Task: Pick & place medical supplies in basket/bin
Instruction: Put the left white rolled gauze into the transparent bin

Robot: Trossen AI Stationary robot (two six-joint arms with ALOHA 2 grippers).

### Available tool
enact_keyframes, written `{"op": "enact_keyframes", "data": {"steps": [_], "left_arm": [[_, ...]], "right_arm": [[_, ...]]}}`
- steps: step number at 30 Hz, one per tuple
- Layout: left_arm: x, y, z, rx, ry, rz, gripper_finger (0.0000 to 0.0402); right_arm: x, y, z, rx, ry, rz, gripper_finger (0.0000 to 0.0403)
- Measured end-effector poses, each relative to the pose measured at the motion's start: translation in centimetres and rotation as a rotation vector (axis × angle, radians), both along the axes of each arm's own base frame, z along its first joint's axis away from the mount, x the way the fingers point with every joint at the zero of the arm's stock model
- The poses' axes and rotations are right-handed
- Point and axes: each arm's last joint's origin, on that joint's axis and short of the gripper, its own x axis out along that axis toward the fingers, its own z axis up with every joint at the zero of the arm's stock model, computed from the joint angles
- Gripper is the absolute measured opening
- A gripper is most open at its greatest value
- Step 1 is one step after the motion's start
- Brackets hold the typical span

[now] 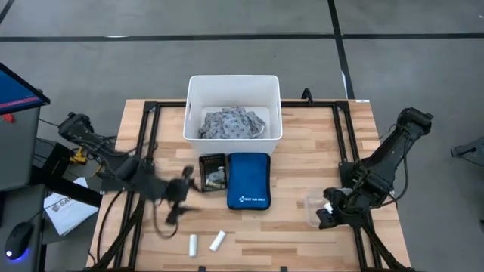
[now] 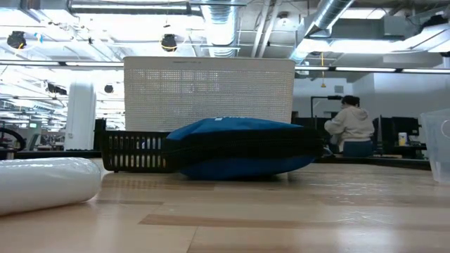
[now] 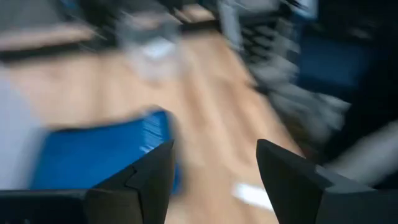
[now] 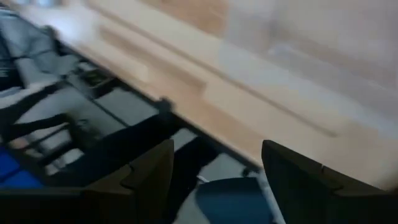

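The grey-and-white patterned cloth [image 1: 232, 123] lies inside the white bin [image 1: 195, 85] at the table's far side. Two white rolls [image 1: 193, 244] [image 1: 218, 240] lie on their sides near the table's near edge; one roll [image 2: 42, 184] shows large in the low view. My left gripper [image 1: 175, 208] is open and hovers just left of the small black basket [image 1: 212, 172], above the rolls; its wrist view is blurred and shows the blue pouch [image 3: 93, 155]. My right gripper [image 1: 324, 219] is open, well above the table's right side. No tan pieces can be made out.
The blue zip pouch [image 1: 249, 181] lies beside the black basket, in front of the bin. A clear plastic container [image 1: 314, 204] stands next to my right gripper. A black frame runs around the table's edges. A person sits far off in the room [image 2: 349, 126].
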Motion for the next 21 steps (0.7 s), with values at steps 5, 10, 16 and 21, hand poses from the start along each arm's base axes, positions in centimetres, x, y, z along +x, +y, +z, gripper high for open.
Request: {"op": "enact_keyframes", "data": {"steps": [5,10,16,21], "left_arm": [[-2.3,-4.3,-2.4,0.026,0.178,-0.216,0.0214],[-1.5,-6.9,-6.3,0.174,0.317,-0.303,0.0214],[0.0,-8.7,-11.2,0.357,0.431,-0.367,0.0214],[-0.1,-10.1,-14.1,0.405,0.435,-0.446,0.0214]], "right_arm": [[0.6,0.5,0.4,-0.009,-0.021,-0.014,0.0239],[1.2,1.0,0.1,-0.02,-0.055,-0.024,0.024],[1.6,1.1,0.1,-0.009,-0.084,-0.046,0.024],[1.7,1.0,0.2,-0.015,-0.099,-0.063,0.024]]}}
